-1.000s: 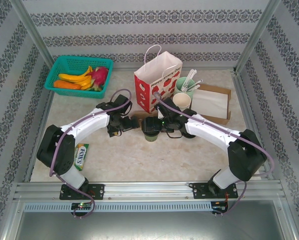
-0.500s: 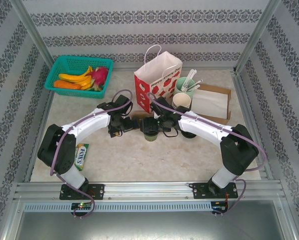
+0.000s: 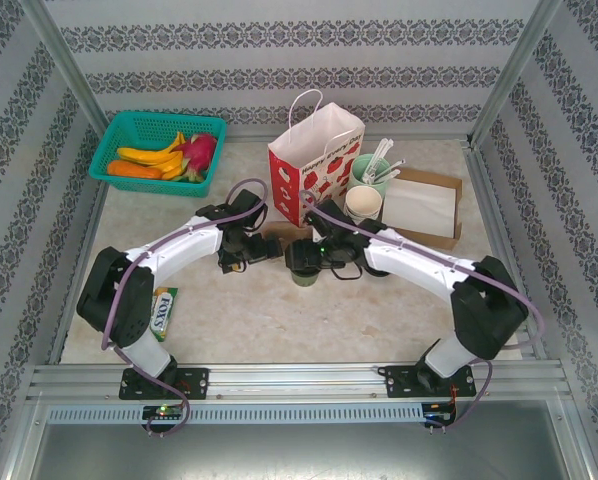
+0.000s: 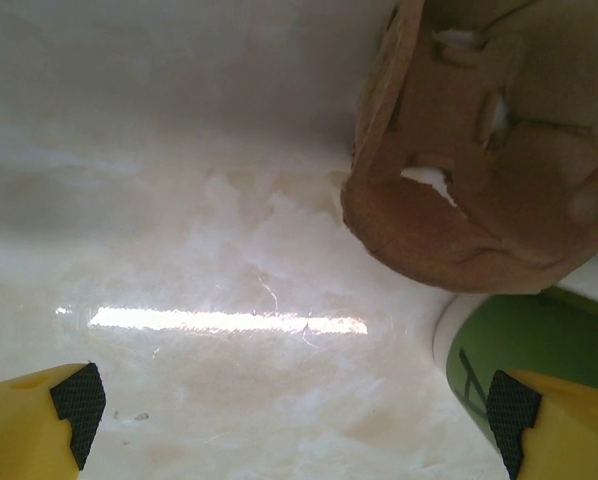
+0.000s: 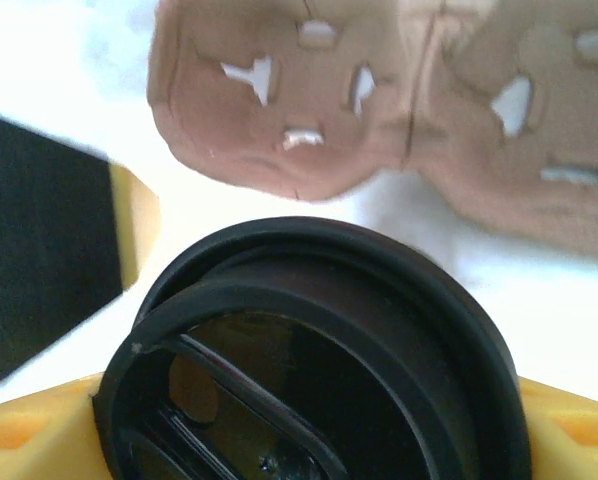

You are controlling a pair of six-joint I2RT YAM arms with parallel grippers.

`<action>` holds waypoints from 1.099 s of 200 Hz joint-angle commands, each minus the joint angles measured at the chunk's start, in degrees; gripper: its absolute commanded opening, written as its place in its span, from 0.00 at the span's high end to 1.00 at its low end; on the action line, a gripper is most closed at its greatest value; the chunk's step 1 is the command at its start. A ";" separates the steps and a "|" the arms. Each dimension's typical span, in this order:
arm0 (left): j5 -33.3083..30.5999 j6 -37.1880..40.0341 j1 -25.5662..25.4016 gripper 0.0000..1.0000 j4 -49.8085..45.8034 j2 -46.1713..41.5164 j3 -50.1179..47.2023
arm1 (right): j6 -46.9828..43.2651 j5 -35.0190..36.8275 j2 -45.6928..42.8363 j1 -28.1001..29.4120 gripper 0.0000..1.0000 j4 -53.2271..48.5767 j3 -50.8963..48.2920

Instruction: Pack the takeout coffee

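Straddling the small dark-green paper cup with round black plastic lid [image 5: 319,360] using the right jaws, grip or gap impossible to tell. Hanging the left jaws wide, released, just beside it. Sitting upright on the pale table [image 3: 279,320], before the red-and-white paper bag [image 3: 314,160], beside a brown moulded-cardboard carrier [image 4: 479,170].

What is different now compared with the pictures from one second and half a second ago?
The right arm's elbow swung left, then back right; the right gripper stayed at the takeout coffee, its fingers either side of the lid, a firm grip unconfirmed. The left gripper stayed open beside the coffee. The coffee, bag and basket did not move.
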 commanded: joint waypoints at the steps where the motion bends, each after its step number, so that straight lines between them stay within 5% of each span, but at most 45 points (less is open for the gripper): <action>1: -2.96 -0.49 -0.61 0.01 2.86 -3.06 1.33 | 0.53 -0.69 -4.74 -1.44 0.32 -11.03 -4.29; 49: -5.35 0.06 -0.61 0.01 5.56 -4.35 1.38 | 4.63 1.23 -18.37 -6.31 0.34 -22.48 -12.89; 101: -6.52 0.13 -0.59 0.01 6.85 -5.28 1.41 | 3.66 4.09 -26.64 -21.21 0.37 -28.83 -14.67; 151: -8.82 0.34 -0.62 0.01 6.96 -7.73 0.53 | 1.36 5.80 -27.94 -35.32 0.37 -21.45 -14.88; 220: -13.85 -1.45 -0.20 0.01 14.24 -12.15 -2.02 | -3.02 8.45 -17.12 -39.99 0.36 -6.62 -7.37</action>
